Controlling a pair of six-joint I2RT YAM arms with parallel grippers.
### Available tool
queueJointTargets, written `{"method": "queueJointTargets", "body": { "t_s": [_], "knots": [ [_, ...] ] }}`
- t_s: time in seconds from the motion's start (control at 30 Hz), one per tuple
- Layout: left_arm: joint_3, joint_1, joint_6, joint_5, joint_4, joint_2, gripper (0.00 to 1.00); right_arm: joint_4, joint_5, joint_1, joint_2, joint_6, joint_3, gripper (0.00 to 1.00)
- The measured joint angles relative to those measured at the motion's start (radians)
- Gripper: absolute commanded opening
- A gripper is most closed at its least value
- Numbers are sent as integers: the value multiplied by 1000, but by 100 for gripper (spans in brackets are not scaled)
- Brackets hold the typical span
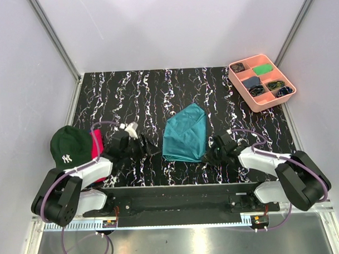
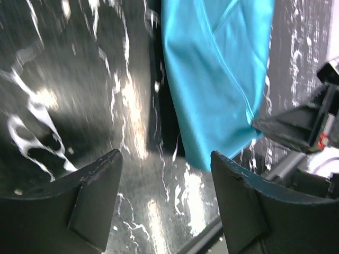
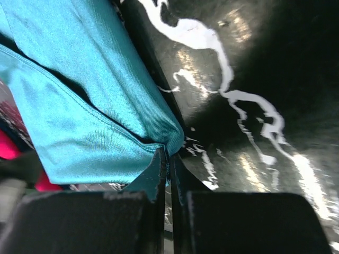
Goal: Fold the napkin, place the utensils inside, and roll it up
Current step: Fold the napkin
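Observation:
The napkin (image 1: 185, 133) is a teal cloth lying bunched and partly folded on the middle of the black marbled table. My right gripper (image 1: 208, 154) is at its near right corner. In the right wrist view the gripper (image 3: 169, 159) is shut on that corner of the napkin (image 3: 79, 121), with the cloth pinched between its fingertips. My left gripper (image 1: 152, 148) stands left of the napkin, low over the table. In the left wrist view this gripper (image 2: 165, 180) is open, bare table between its fingers, and the napkin (image 2: 212, 69) lies just ahead to the right. The utensils are out of view.
A dark green cap (image 1: 70, 144) and a pink-red cloth (image 1: 96, 143) lie at the left, beside the left arm. A pink tray (image 1: 243, 88) with small items in compartments stands at the back right. Grey walls close in the table on three sides.

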Motion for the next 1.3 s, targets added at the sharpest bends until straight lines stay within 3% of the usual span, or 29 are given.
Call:
{"method": "queueJointTargets", "body": {
  "t_s": [0.17,0.4,0.57,0.9,1.0,1.3],
  "knots": [
    [-117,-4,-112,99,219,77,69,105,0,27,63,66,3,0],
    [-157,-25,-216,164,470,187,71,194,-3,40,105,96,0,0],
    [-161,-25,-238,158,521,187,74,224,-3,41,105,100,-14,0],
    [-88,-25,-177,87,394,192,71,244,2,43,100,103,-27,0],
    [-71,-25,-164,88,395,239,65,245,2,43,100,102,-28,0],
    [-41,-25,-150,95,430,341,33,248,2,43,100,102,-29,0]
  ]
}}
